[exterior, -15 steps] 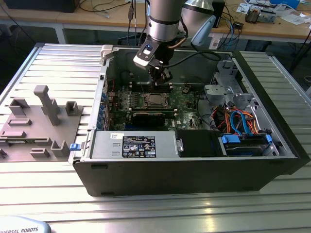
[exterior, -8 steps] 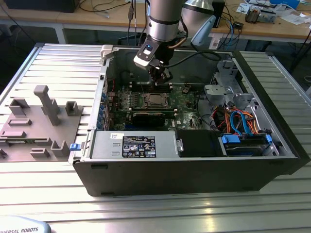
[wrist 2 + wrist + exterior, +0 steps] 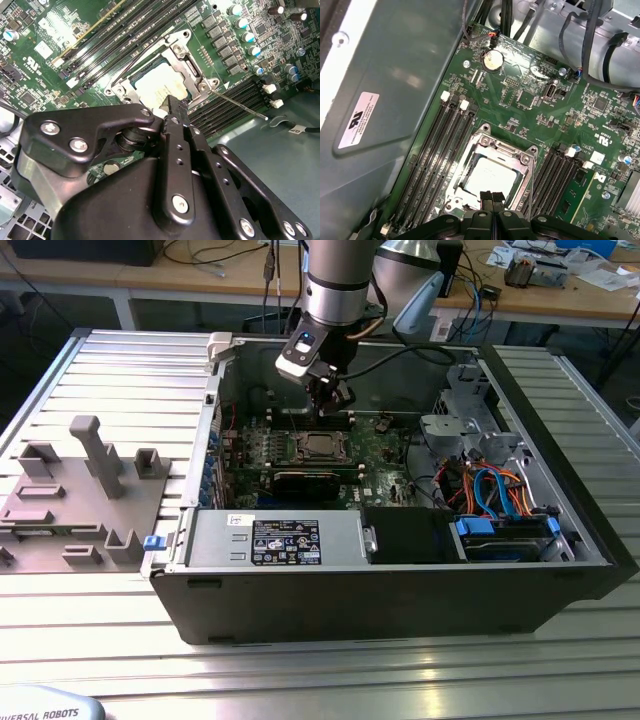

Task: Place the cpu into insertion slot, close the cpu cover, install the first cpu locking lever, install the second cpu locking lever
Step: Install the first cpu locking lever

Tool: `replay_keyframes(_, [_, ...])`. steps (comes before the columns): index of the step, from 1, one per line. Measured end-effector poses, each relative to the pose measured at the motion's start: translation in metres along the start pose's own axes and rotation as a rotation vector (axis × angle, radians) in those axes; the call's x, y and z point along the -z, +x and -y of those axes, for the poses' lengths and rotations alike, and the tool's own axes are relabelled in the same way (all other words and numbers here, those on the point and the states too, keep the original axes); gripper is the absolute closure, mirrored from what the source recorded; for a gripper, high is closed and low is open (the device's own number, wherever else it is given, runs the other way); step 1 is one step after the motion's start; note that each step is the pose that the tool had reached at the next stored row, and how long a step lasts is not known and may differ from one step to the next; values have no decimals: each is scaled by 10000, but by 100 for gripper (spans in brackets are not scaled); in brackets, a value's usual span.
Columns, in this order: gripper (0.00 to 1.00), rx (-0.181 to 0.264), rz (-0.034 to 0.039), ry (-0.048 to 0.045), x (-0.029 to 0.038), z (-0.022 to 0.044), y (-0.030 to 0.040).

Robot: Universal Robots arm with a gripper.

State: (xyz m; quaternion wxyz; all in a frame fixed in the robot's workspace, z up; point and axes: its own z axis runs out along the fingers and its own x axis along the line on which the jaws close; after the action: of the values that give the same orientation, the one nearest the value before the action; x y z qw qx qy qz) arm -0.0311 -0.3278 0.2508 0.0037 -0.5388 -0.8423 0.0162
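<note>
Closest to both wrist cameras, the black two-fingered gripper (image 3: 491,196) has its fingertips pressed together, holding nothing, poised at the edge of the socket. Just past the tips lies the cpu (image 3: 490,176), a small flat square chip with a pale silver-grey metal top, seated in the insertion slot (image 3: 119,90), a square socket with a silvery rim. The cpu cover (image 3: 502,148), a thin silvery frame plate with a square window, lies flat around the chip. A thin steel lever rod (image 3: 239,103) slants outward over long black memory slots (image 3: 437,150), which hem the socket on two sides. Beyond the green circuit board (image 3: 520,115), a bare grey case wall (image 3: 395,60) carries a white printed label (image 3: 359,120). The open black computer case (image 3: 400,605) rests on a ribbed aluminium bench (image 3: 100,360).
</note>
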Motion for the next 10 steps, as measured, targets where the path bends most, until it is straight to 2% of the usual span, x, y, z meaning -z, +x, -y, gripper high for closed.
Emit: replay_keyframes(10, [89, 101, 3, -1, 0, 0, 0])
